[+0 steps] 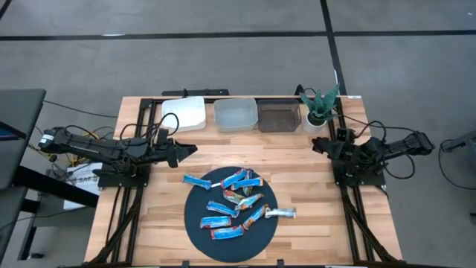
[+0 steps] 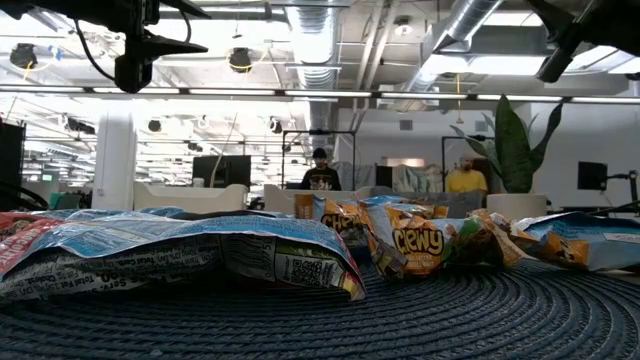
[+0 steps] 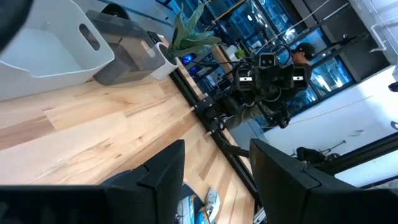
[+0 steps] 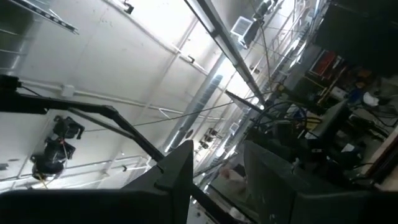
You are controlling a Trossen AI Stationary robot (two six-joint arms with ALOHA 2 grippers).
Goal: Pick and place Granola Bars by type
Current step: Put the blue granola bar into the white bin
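The granola bars [image 1: 232,205] lie flat in a loose heap on a dark round woven mat [image 1: 195,223] near the table's near edge. Most are bright blue, one in the middle [image 1: 242,198] is brown-orange, and a silvery-white one [image 1: 280,214] lies across the mat's right rim. The low view shows them close up, a blue bar [image 2: 180,250] and an orange one [image 2: 425,245]. My left gripper [image 1: 186,151] [image 3: 217,149] hovers open over the table's left side, apart from the heap. My right gripper [image 1: 318,144] [image 4: 217,152] hovers open on the right, near the plant.
Three bins stand along the far edge: a white one [image 1: 184,113], a clear one [image 1: 236,115] and a grey one [image 1: 278,115]. A potted plant [image 1: 321,110] stands to their right. Bare wood [image 1: 245,152] lies between bins and mat. People show in the room behind [image 2: 320,170].
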